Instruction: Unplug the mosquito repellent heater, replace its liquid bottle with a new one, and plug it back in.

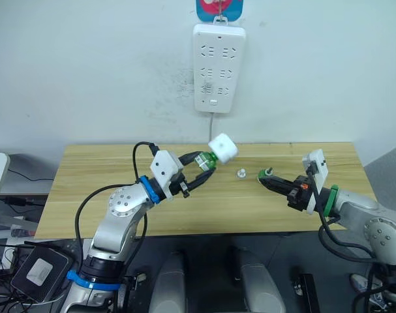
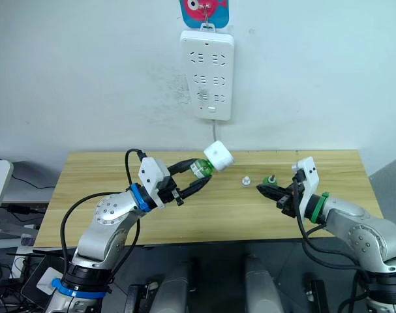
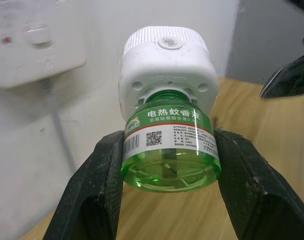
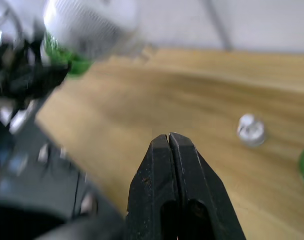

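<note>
Between the left gripper's fingers, clamped on both sides of its clear green body, sits the liquid bottle; the mosquito repellent heater is seated on the bottle's neck beyond the fingertips, raised clear of the bench. Judged light and rigid: the heater is hard white plastic, the bottle smooth and likely slippery under its printed label. The bottle's straight wall gives the surest hold; the heater's squarish sides would take an opposing grasp for twisting the two apart. A tilted bottle may leak once freed.

The right gripper is well apart from the left, raised well above the bench, with its fingers pressed together on nothing. Below its tips stands a small green-topped item, and between the two grippers lies a small white cap; both appear loose and easily knocked.

Beyond the heater, the wall power strip hangs above the bench's far edge, its cable running down behind. Open room lies between heater and strip.
</note>
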`<state>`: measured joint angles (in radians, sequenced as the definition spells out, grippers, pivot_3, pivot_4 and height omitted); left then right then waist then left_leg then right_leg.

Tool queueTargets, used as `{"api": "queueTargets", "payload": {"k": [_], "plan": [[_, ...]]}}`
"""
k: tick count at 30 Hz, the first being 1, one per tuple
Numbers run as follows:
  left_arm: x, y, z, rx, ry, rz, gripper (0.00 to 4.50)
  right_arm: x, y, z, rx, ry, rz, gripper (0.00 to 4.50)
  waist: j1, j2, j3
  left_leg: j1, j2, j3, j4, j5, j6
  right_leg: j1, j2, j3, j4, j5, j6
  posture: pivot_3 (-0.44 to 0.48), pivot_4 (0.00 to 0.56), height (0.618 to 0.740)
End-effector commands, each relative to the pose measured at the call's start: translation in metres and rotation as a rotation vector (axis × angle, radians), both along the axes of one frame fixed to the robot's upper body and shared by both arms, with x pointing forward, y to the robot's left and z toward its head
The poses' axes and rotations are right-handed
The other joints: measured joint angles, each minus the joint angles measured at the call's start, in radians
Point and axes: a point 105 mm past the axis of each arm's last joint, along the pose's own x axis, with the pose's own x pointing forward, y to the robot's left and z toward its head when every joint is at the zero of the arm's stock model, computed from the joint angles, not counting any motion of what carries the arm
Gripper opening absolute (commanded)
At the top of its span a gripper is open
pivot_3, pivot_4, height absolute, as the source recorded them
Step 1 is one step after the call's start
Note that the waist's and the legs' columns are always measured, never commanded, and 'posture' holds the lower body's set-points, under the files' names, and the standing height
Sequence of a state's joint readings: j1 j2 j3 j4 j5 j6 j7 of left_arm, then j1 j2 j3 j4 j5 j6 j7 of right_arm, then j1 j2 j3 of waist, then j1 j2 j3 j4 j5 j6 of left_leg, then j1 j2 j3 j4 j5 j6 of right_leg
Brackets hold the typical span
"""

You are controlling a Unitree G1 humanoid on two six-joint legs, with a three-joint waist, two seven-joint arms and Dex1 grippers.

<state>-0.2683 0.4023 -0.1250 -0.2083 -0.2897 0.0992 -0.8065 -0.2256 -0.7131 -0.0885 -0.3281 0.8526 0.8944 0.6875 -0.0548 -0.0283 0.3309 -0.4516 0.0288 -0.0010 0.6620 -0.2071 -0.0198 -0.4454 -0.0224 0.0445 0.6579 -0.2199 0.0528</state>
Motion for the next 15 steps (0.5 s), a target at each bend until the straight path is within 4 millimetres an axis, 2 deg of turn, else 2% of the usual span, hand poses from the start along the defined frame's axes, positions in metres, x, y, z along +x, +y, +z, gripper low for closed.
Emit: {"api": "queueTargets", "payload": {"k": [1,10,15], "plan": [[-0.021,-0.016,0.013,0.006,-0.05,-0.169,2.26,0.001,-0.002,0.003,-0.021,-0.01,0.135,0.04,0.0,0.0,0.0,0.0,0.0,0.0,0.0,0.0,0.0,0.0,0.0,0.0,0.0,0.0,0.0,-0.078,0.285,0.74],[-0.036,-0.024,0.02,0.059,-0.045,-0.377,2.26,0.016,0.003,0.009,-0.027,-0.007,0.266,0.04,0.0,0.0,0.0,0.001,0.0,-0.001,0.0,0.0,0.0,0.0,0.001,0.0,0.001,0.0,0.0,-0.084,0.292,0.74],[-0.033,-0.029,0.026,0.06,-0.047,-0.411,2.26,0.009,0.03,0.022,0.073,0.017,0.336,0.04,0.001,0.0,0.0,0.001,0.0,-0.001,0.001,0.0,0.0,0.0,0.0,-0.001,0.002,0.002,-0.004,-0.084,0.292,0.74]]}}
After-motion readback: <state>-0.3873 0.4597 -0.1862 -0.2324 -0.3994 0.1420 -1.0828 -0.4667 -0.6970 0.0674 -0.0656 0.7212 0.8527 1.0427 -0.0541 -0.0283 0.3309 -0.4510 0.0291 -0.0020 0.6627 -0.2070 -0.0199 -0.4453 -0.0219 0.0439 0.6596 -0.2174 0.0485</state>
